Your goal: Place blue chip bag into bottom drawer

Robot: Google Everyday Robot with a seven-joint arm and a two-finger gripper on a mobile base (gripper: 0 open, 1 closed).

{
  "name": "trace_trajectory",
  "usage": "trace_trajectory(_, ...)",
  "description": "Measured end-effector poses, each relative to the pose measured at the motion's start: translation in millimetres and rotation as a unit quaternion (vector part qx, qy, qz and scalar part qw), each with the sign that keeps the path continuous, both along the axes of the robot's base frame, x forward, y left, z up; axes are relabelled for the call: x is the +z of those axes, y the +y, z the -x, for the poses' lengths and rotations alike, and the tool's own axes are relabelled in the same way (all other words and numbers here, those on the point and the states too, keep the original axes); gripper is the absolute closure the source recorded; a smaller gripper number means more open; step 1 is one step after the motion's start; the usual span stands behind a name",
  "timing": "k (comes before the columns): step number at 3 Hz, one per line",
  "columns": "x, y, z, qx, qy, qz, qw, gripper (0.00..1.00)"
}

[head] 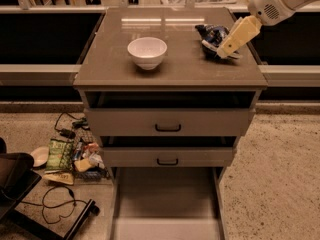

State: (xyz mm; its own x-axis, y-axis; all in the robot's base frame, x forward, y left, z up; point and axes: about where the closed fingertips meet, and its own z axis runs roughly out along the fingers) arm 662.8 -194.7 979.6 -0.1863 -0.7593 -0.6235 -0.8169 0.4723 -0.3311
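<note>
White arm (pixel 280 1) at upper right corner; cream tool (pixel 226 48) slants down-left from it.

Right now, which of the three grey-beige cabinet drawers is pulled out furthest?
The lowest drawer, its bare floor exposed; both black-handled drawers above barely protrude. The cream tool is at the crinkled dark-blue bag.

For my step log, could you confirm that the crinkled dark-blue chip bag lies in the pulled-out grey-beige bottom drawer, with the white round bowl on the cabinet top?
Not quite: the camera view shows the blue chip bag on the cabinet top too, by the gripper; the white bowl is there and the bottom drawer is pulled out.
</note>
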Motion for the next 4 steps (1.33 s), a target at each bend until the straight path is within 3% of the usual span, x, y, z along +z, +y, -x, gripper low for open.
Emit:
trace_trajectory(1,-7,-13,-36,-0.034,0.002,-0.009,0.9994,0.00)
trace_trajectory(2,-24,-31,-68,-0.071,0.012,-0.058,0.9957,0.00)
trace_trajectory(4,-61,-37,-118,-0.104,0.030,-0.136,0.9848,0.00)
